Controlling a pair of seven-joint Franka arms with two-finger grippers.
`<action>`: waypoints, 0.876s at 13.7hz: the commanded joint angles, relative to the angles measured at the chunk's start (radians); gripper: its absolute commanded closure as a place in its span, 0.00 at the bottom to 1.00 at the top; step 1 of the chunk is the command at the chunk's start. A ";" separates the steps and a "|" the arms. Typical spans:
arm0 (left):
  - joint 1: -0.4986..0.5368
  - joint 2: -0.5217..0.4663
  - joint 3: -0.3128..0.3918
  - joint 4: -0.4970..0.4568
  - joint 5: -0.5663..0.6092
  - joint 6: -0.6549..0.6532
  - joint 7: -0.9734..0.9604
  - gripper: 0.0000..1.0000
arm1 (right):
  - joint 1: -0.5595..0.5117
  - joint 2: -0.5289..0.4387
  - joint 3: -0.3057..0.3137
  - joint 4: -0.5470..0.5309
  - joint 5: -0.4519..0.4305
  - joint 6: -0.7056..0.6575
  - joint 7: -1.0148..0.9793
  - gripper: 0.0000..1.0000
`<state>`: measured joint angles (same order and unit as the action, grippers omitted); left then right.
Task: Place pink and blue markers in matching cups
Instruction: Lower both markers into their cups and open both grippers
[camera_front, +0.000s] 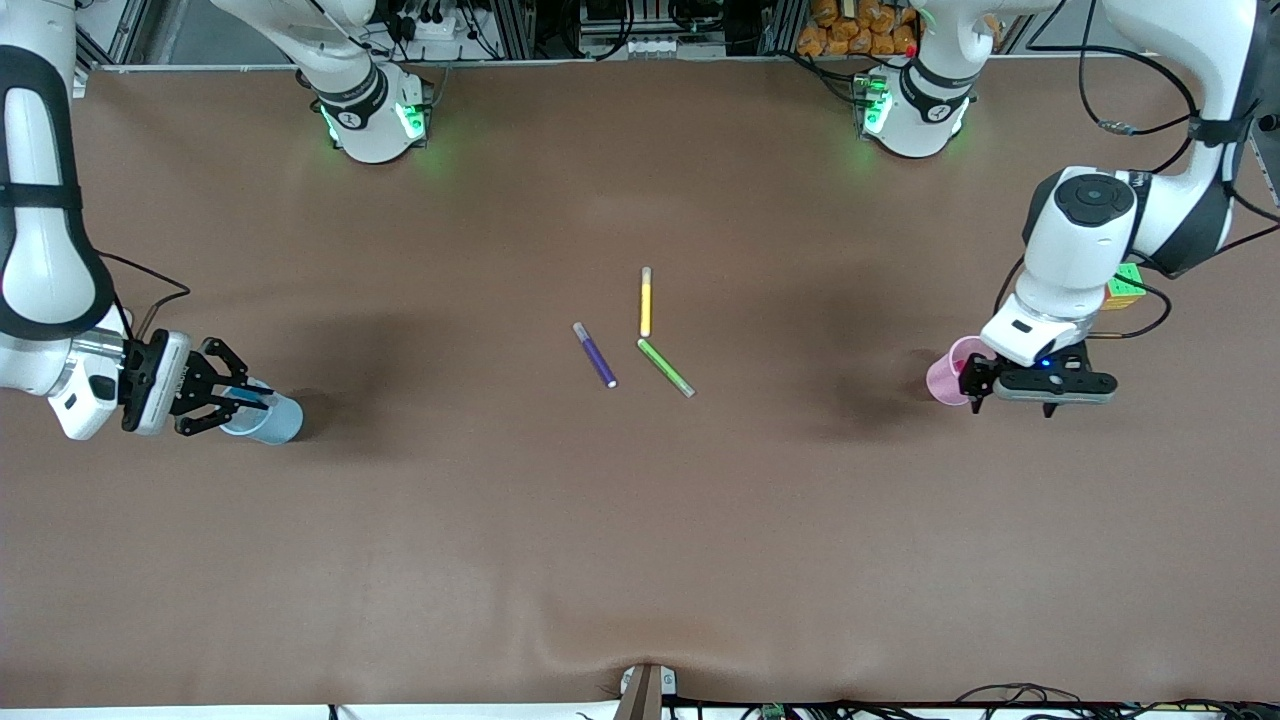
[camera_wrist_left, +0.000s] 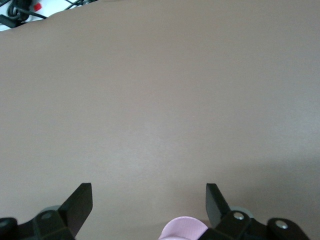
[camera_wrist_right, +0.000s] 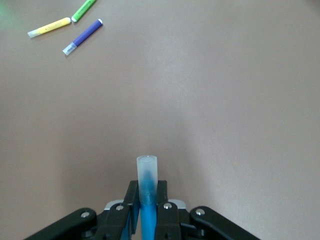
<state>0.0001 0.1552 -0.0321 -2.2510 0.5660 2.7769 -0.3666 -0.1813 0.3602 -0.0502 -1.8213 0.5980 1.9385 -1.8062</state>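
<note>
My right gripper (camera_front: 240, 398) is shut on the blue marker (camera_front: 250, 397) and holds it at the rim of the light blue cup (camera_front: 275, 420), which stands toward the right arm's end of the table. In the right wrist view the gripper (camera_wrist_right: 147, 192) clamps the blue marker (camera_wrist_right: 148, 215), whose pale end sticks out past the fingers. My left gripper (camera_front: 1012, 400) is open and empty, right beside the pink cup (camera_front: 948, 372) toward the left arm's end. In the left wrist view the gripper (camera_wrist_left: 149, 192) stands wide open, with the pink cup's rim (camera_wrist_left: 184, 227) close to one finger. The pink marker is in the pink cup.
A purple pen (camera_front: 595, 355), a yellow pen (camera_front: 646, 302) and a green pen (camera_front: 666, 367) lie together mid-table; they also show in the right wrist view as purple (camera_wrist_right: 82, 36), yellow (camera_wrist_right: 49, 27) and green (camera_wrist_right: 84, 10). A coloured cube (camera_front: 1125, 285) sits by the left arm.
</note>
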 joint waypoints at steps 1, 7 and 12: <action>0.003 -0.022 -0.035 0.051 0.003 -0.098 -0.011 0.00 | -0.041 0.029 0.020 0.000 0.060 -0.004 -0.090 1.00; 0.003 -0.020 -0.097 0.186 -0.070 -0.285 -0.006 0.00 | -0.061 0.046 0.018 0.008 0.072 -0.007 -0.111 0.00; 0.003 -0.023 -0.136 0.267 -0.106 -0.417 -0.002 0.00 | -0.052 0.019 0.015 0.036 0.052 -0.064 0.040 0.00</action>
<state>-0.0013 0.1431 -0.1485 -2.0092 0.4766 2.4142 -0.3739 -0.2197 0.4024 -0.0485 -1.7945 0.6480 1.9026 -1.8350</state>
